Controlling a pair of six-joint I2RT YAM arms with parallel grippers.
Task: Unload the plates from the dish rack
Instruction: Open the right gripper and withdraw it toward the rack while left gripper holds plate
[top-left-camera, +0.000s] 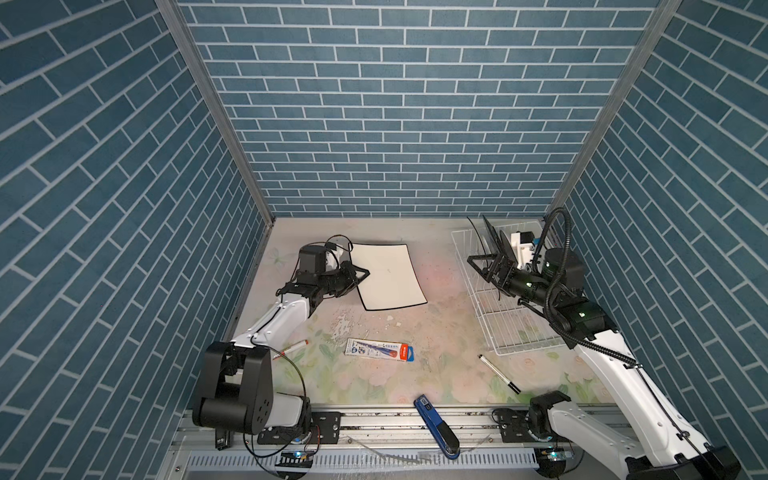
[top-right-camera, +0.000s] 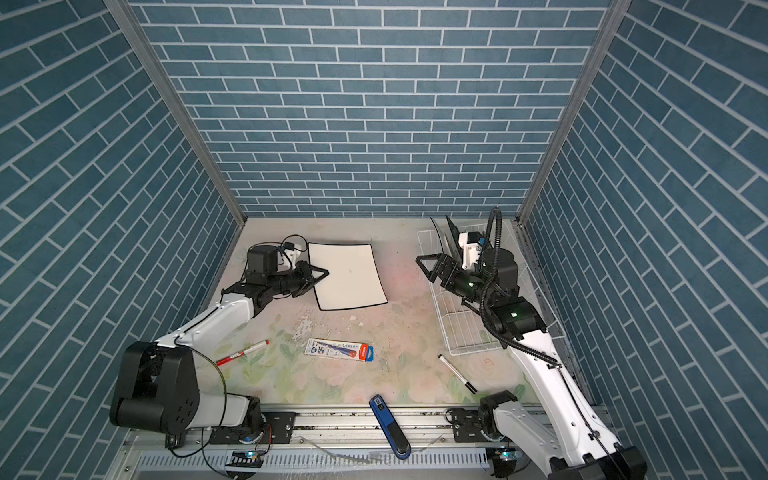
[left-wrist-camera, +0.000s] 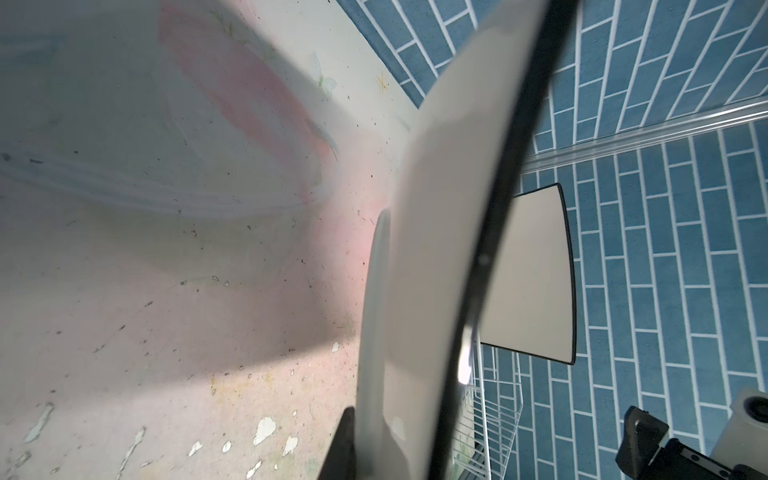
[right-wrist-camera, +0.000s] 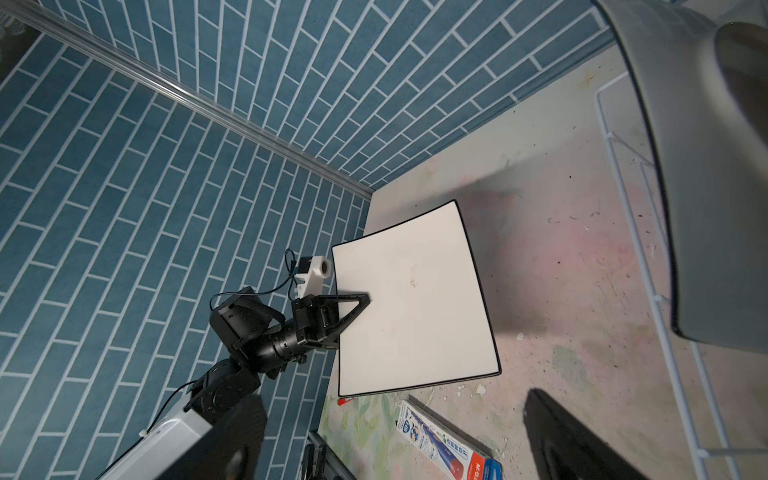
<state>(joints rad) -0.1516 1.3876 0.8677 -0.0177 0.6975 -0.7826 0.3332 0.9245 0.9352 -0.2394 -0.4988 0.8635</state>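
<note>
A: On the left of the table (top-left-camera: 436, 374), the left gripper (top-left-camera: 362, 274) pinches one edge of a square white plate (top-left-camera: 392, 274), glossy, thin black rim, apparently lifted off the surface
B: And the rest?
A: The right gripper (top-left-camera: 480, 268), jaws spread, is nearer: remaining plates (top-left-camera: 492, 239) stand on edge just beyond it in the wire dish rack (top-left-camera: 511, 328)

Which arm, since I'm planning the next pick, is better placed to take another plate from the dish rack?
Likely right. The right gripper is open at the dish rack beside the standing plates; the left gripper is shut on a square plate away from the rack.
</note>
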